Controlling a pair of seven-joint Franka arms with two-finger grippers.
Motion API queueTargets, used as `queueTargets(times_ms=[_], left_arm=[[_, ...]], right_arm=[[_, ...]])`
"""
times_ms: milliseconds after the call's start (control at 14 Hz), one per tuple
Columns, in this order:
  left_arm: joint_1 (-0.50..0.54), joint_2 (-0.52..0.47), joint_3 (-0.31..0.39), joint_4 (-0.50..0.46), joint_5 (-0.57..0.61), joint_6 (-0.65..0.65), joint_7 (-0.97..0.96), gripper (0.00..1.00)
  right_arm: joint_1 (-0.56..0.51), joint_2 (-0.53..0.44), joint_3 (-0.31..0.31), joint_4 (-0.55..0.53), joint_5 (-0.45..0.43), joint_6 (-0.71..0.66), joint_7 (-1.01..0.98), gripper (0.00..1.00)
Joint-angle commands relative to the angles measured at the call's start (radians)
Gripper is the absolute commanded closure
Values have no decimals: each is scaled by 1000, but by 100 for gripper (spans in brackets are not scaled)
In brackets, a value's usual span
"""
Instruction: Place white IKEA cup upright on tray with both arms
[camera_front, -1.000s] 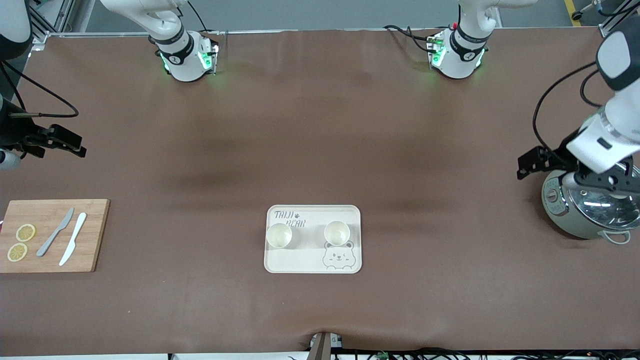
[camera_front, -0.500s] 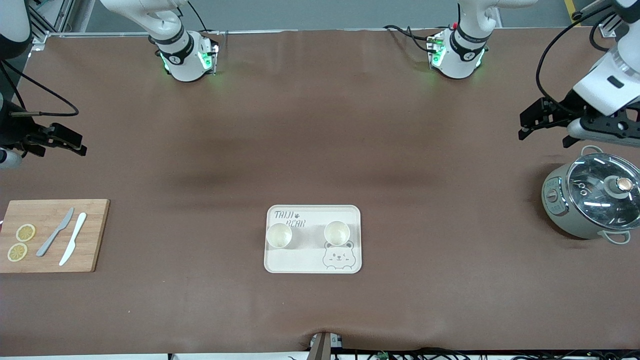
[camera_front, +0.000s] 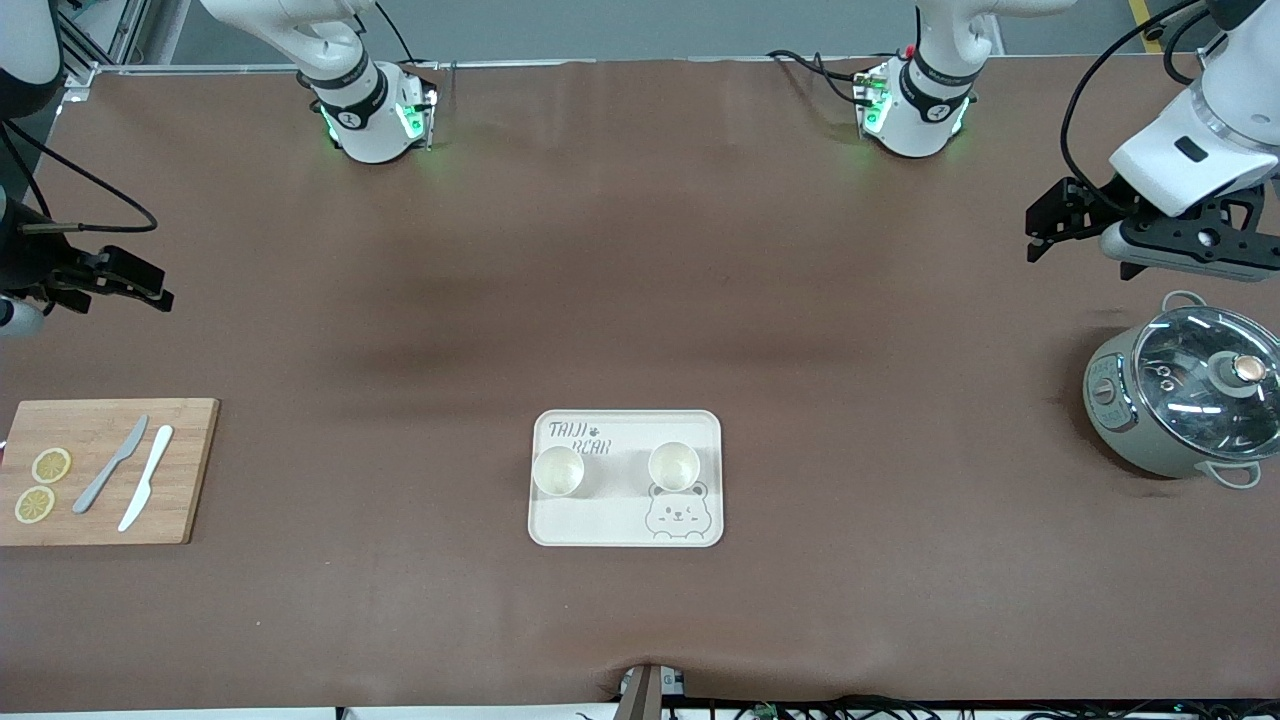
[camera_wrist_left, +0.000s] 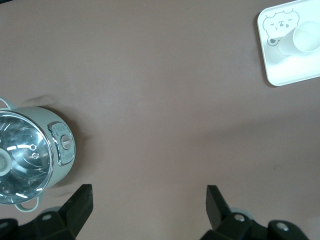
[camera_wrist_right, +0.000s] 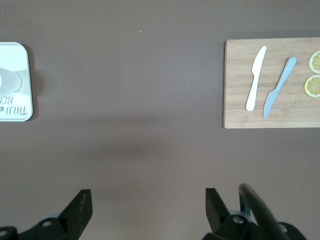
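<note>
The cream tray (camera_front: 600, 525) printed "TAIJI BEAR" lies on the table, nearer to the front camera than its middle. Two white cups (camera_front: 558, 470) (camera_front: 673, 465) stand upright on it, side by side. My left gripper (camera_front: 1042, 228) is open and empty over bare table at the left arm's end; its wrist view (camera_wrist_left: 147, 200) shows a corner of the tray (camera_wrist_left: 280, 70) with one cup (camera_wrist_left: 305, 40). My right gripper (camera_front: 150, 290) is open and empty over bare table at the right arm's end; its wrist view (camera_wrist_right: 147, 202) shows the tray's edge (camera_wrist_right: 22, 100).
A grey-green pot with a glass lid (camera_front: 1185, 400) stands at the left arm's end, also in the left wrist view (camera_wrist_left: 30, 157). A wooden cutting board (camera_front: 185, 470) with two knives and lemon slices lies at the right arm's end, also in the right wrist view (camera_wrist_right: 235, 85).
My left gripper has risen from over the pot lid and moved toward the robots' bases, uncovering the pot. The right arm, tray and cups have not moved.
</note>
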Motion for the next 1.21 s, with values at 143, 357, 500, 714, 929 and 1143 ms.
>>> queueTargets(times_ms=[143,357,500,714,929,1143], left_arm=[[5,9,-3,32,11,-32,-2,0],[3,15,-3,32,11,-32,-3,0],[3,15,-3,32,11,-32,-3,0],[5,28,-3,32,11,-32,0,0],[8,29,-3,34,11,-30,9,0],[11,37,-3,34,14,-29,12,0]], right_arm=[[-4,-22,3,-6,4,-13,-12,0],[-4,-22,1,-6,4,-13,-12,0],[-4,-22,3,-6,4,-13,-12,0],[-4,-22,3,-6,4,-15,-12,0],[-4,-22,3,-6,4,-18,-14,0],[-4,-22,3,-6,4,-18,-14,0]])
